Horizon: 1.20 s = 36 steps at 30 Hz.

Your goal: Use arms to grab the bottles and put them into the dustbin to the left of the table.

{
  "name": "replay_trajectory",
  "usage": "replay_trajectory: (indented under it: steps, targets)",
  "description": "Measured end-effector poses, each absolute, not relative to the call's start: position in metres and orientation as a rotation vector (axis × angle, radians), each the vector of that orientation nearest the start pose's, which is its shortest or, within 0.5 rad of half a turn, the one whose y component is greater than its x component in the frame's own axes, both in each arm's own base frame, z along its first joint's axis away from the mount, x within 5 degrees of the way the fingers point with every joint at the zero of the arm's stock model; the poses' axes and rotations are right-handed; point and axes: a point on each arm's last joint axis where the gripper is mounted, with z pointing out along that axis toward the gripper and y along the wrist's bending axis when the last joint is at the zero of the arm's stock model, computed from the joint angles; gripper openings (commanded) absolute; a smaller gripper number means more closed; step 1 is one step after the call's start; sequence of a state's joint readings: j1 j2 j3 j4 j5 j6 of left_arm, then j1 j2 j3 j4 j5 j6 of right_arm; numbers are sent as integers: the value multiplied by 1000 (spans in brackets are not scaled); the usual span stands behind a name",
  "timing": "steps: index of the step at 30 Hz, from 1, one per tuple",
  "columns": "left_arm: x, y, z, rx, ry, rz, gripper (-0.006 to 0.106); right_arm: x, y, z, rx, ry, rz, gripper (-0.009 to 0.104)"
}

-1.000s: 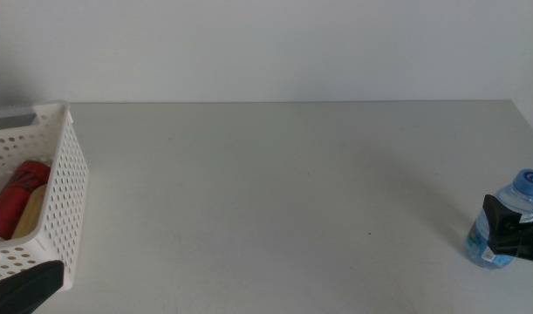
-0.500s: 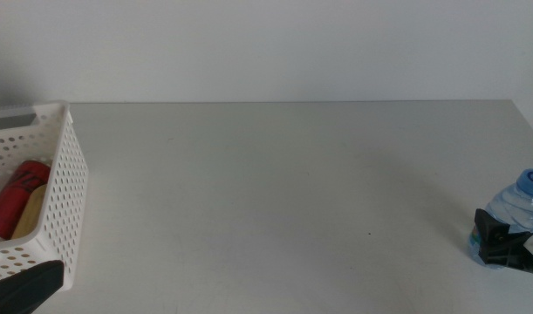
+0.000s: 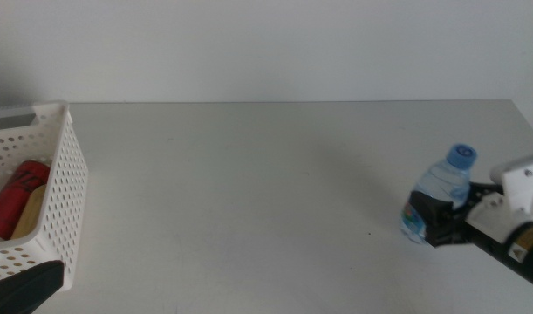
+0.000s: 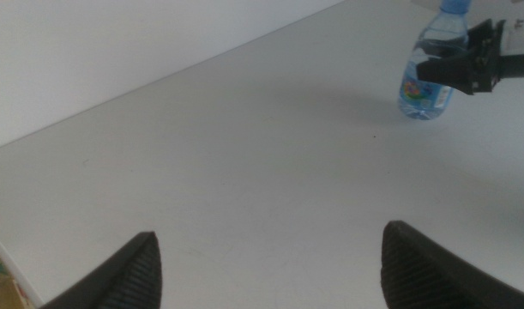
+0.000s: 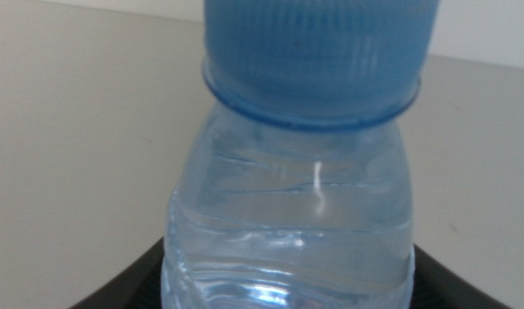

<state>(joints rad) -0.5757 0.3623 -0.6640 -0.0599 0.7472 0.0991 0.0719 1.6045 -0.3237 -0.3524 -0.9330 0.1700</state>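
Fingers of the right gripper [image 3: 433, 222] clench the water bottle [image 3: 433, 206] mid-body, keeping it upright for carrying to the middle of the table. Left gripper [image 4: 270, 257] waits by the dustbin, fingers released.

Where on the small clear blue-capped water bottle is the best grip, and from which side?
Around the mid-body of the small clear blue-capped water bottle, from the table's right. It stands upright, and the right gripper already clamps it there, below the cap.

A clear water bottle [image 3: 436, 202] is showing a blue cap and a pale blue label with small bright specks. The white perforated dustbin [image 3: 64, 187] is holding a red can [image 3: 18, 194] beside a yellow bottle [image 3: 30, 212]. The counter [image 3: 249, 183] is looking plain light grey.
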Motion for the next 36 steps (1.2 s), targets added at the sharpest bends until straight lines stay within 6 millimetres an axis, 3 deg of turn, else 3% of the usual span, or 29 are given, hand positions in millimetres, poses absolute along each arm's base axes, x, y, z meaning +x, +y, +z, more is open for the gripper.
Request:
replay_trajectory:
  steps: [7, 9, 12, 18, 23, 28, 31, 36]
  targets:
    - [47, -35, 343, 631, 1842, -387, 84, 310, 118, 198, -436, 1757, 423, -1]
    - [47, -35, 343, 631, 1842, -387, 84, 330, 142, 202, -449, 1755, 471, -1]
    - [47, -35, 343, 631, 1842, -387, 84, 355, 173, 195, -474, 1757, 524, -1]
    - [47, -35, 343, 631, 1842, -387, 84, 379, 230, 173, -569, 1739, 588, -1]
    - [47, -35, 343, 631, 1842, -387, 84, 381, 253, 153, -627, 1751, 606, -1]
    - [47, -35, 343, 631, 1842, -387, 84, 380, 260, 149, -667, 1726, 594, 6]
    - [47, -35, 343, 632, 1842, -386, 84, 379, 262, 149, -677, 1723, 594, 21]
    - [47, -35, 343, 632, 1842, -384, 84, 376, 265, 149, -712, 1713, 593, 61]
